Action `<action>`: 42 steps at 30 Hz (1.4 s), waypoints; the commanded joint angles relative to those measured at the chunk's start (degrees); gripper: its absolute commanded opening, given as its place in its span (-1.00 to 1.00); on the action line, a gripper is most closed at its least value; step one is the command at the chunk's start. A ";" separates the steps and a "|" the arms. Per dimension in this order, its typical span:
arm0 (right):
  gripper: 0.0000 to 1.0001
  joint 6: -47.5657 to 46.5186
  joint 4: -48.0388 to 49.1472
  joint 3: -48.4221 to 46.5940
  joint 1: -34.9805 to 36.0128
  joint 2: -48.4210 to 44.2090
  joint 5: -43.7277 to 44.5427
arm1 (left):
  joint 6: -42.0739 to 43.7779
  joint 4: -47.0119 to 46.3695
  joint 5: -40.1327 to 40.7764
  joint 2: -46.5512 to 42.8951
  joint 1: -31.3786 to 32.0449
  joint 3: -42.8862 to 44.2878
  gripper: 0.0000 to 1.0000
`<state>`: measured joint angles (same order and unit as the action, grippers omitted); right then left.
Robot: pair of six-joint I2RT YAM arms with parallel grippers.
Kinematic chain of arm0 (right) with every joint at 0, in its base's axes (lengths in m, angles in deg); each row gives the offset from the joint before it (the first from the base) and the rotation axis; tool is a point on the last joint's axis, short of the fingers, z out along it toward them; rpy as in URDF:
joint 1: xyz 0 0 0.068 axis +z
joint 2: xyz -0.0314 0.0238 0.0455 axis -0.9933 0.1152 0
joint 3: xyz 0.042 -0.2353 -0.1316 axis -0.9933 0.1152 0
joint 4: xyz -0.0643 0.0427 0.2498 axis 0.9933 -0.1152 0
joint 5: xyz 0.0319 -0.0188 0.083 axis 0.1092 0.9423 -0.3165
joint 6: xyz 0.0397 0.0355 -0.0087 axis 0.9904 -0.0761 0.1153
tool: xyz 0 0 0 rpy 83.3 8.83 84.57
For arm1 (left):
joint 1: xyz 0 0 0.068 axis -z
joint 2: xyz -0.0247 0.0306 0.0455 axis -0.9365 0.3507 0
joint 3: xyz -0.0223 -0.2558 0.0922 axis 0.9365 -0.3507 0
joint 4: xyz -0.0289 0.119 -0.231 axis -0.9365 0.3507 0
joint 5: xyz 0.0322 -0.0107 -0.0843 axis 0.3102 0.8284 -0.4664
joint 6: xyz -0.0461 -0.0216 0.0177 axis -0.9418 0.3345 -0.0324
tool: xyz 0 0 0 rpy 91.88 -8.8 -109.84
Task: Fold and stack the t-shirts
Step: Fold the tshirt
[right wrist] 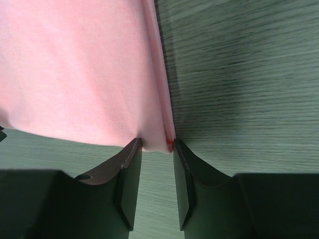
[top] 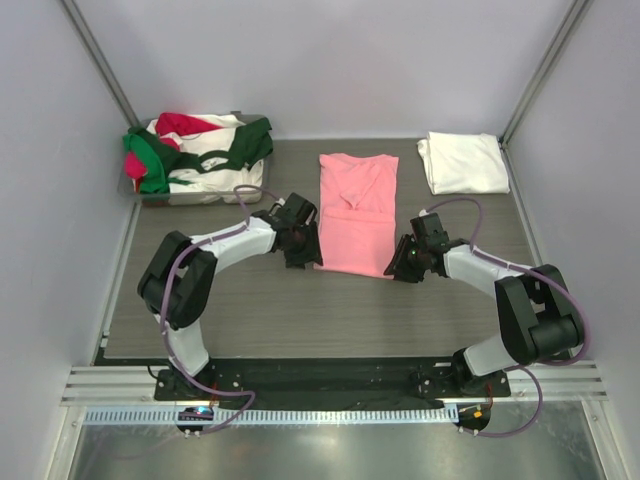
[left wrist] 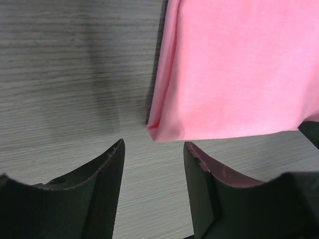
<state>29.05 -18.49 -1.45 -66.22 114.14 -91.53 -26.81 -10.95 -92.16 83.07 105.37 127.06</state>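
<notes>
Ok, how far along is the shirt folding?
Done: a white shirt lies folded at back right. In hand: the pink shirt is folded into a long strip, with the left gripper and right gripper open at its near corners, neither seems clamped yet. Left: fold it shorter, stack it, then do the pile in the tray.

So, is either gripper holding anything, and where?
Left gripper: nothing, open short of a near corner of the pink shirt. Right gripper straddles its other near corner; grip cannot be told.
</notes>
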 commanded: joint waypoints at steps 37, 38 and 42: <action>-0.98 -0.51 -0.97 3.95 -0.12 -1.45 -1.06 | -4.45 -8.22 -3.66 2.30 1.89 -5.80 -1.00; -0.98 -0.60 -2.45 3.69 -0.12 -3.02 -1.24 | -4.89 -8.04 -4.18 1.25 1.98 -6.68 -1.00; -0.98 -0.42 -9.57 3.51 -0.12 -8.82 -0.45 | -7.34 -6.47 -3.14 -5.34 4.96 -10.02 -1.00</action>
<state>29.24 -20.28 1.57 -66.37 110.56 -92.17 -32.01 -21.05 -95.22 82.99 107.58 119.91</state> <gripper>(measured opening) 0.039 0.007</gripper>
